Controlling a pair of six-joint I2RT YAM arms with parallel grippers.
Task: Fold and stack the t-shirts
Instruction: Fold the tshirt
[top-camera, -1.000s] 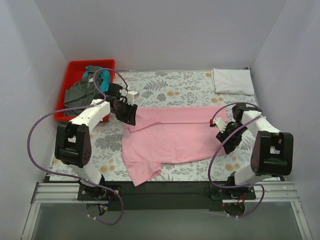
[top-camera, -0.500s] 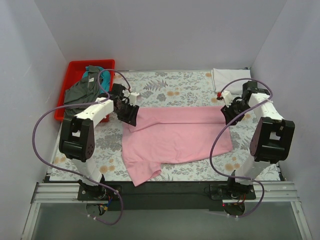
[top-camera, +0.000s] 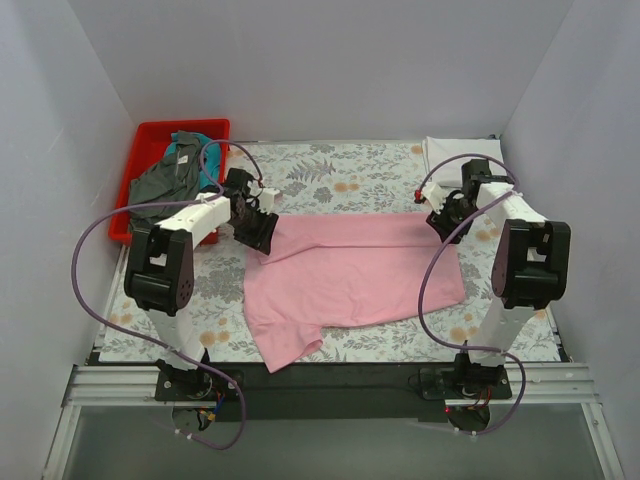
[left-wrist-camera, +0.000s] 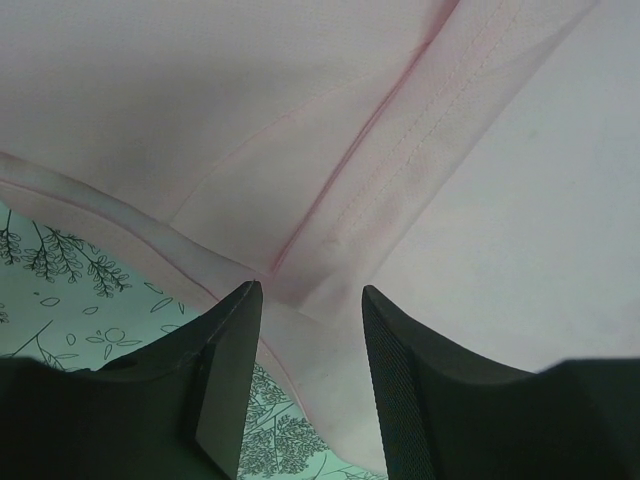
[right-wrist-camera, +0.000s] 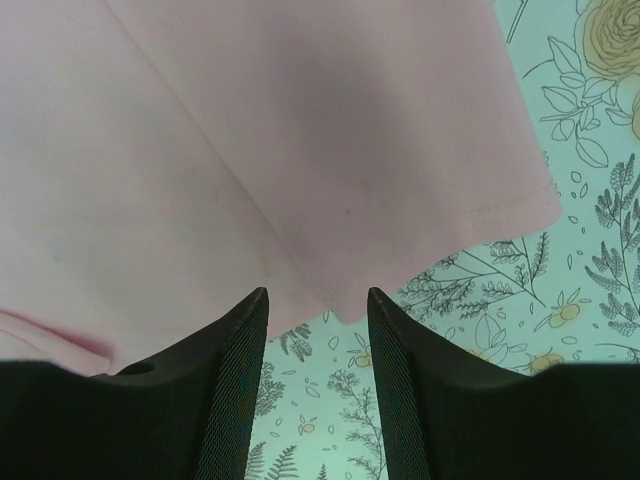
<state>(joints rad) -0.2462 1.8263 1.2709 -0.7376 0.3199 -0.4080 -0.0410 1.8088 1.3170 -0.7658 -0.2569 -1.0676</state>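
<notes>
pink t-shirt (left-wrist-camera: 300, 100), under left end effector (left-wrist-camera: 305, 292)

Pink shirt (top-camera: 350, 275), spread flat at centre, far edge folded over, one sleeve toward 7 o'clock; white shirt (top-camera: 462, 160), neatly folded, at 1 o'clock; grey shirt (top-camera: 160, 183) and teal shirt (top-camera: 178, 150), crumpled together, at 10 o'clock.

High rear overview; wrist close-ups down onto pink t-shirt (top-camera: 350, 270)
</notes>
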